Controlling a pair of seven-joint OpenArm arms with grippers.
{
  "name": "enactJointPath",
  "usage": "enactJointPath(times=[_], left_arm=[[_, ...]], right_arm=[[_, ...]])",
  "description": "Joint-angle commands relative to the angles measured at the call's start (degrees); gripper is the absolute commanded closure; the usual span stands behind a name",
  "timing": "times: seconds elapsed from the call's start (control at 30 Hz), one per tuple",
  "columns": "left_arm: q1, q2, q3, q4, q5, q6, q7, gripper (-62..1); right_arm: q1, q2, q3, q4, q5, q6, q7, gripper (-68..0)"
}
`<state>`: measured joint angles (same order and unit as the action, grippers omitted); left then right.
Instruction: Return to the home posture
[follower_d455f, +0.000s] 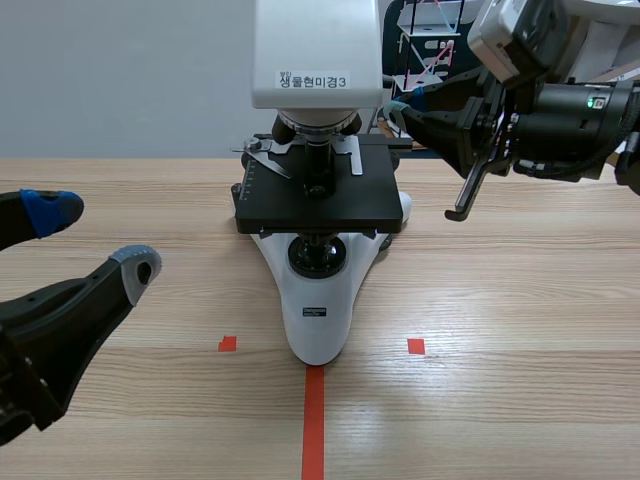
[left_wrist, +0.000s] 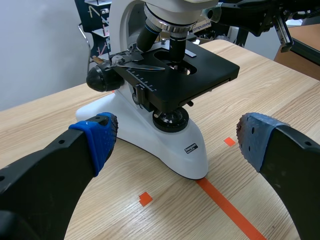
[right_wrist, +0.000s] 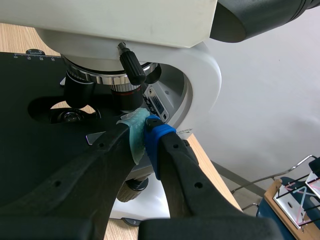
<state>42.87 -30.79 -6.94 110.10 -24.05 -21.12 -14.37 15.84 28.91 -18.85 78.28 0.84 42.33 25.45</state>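
Observation:
A white microscope (follower_d455f: 316, 300) with a black stage (follower_d455f: 320, 205) stands at the table's middle on the orange-red line. My left gripper (follower_d455f: 95, 240) hovers low at the near left, open, its blue pads spread wide. From the left wrist, the microscope's base (left_wrist: 185, 150) lies ahead of the left gripper (left_wrist: 175, 140), with nothing between the fingers. My right gripper (follower_d455f: 408, 112) is raised behind the stage's right side. Its fingers are shut, teal and blue pads pressed together, and the right gripper (right_wrist: 145, 137) ends close to the microscope's curved arm (right_wrist: 200, 75), holding nothing.
The wooden table (follower_d455f: 520, 320) carries two small orange-red squares (follower_d455f: 228, 344) beside the microscope's foot. A wire rack (follower_d455f: 430, 40) stands behind the table at the back right. The right arm's black body (follower_d455f: 560, 115) hangs over the far right of the table.

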Motion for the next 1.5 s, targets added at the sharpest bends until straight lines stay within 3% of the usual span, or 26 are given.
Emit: enactJointPath(times=[0.0, 0.67, 0.8, 1.03, 1.17, 1.23, 1.47], left_arm=[[0.1, 0.1, -0.2, 0.5, -0.4, 0.0, -0.8, -50.6], [0.1, 0.1, -0.2, 0.5, -0.4, 0.0, -0.8, -50.6], [0.1, 0.1, -0.2, 0.5, -0.4, 0.0, -0.8, -50.6], [0.1, 0.1, -0.2, 0.5, -0.4, 0.0, -0.8, -50.6], [0.1, 0.1, -0.2, 0.5, -0.4, 0.0, -0.8, -50.6], [0.1, 0.1, -0.2, 0.5, -0.4, 0.0, -0.8, -50.6], [0.1, 0.1, -0.2, 0.5, -0.4, 0.0, -0.8, -50.6]], right_arm=[[1.1, 0.5, 0.1, 1.0, 0.8, 0.4, 0.4, -0.1], [0.4, 0.6, 0.4, 1.0, 0.9, 0.2, 0.7, -2.0], [-4.1, 1.4, 2.5, 1.7, 0.9, -4.3, 5.3, -10.9], [-18.7, 1.7, 9.9, 8.5, 0.9, -13.7, 7.6, -30.9], [-26.9, 0.1, 13.6, 13.5, 1.1, -17.7, 8.4, -48.9], [-30.5, -1.4, 15.1, 15.8, 1.3, -18.8, 8.6, -54.9], [-40.5, -5.8, 16.2, 22.2, 1.3, -18.8, 8.8, -56.5]])
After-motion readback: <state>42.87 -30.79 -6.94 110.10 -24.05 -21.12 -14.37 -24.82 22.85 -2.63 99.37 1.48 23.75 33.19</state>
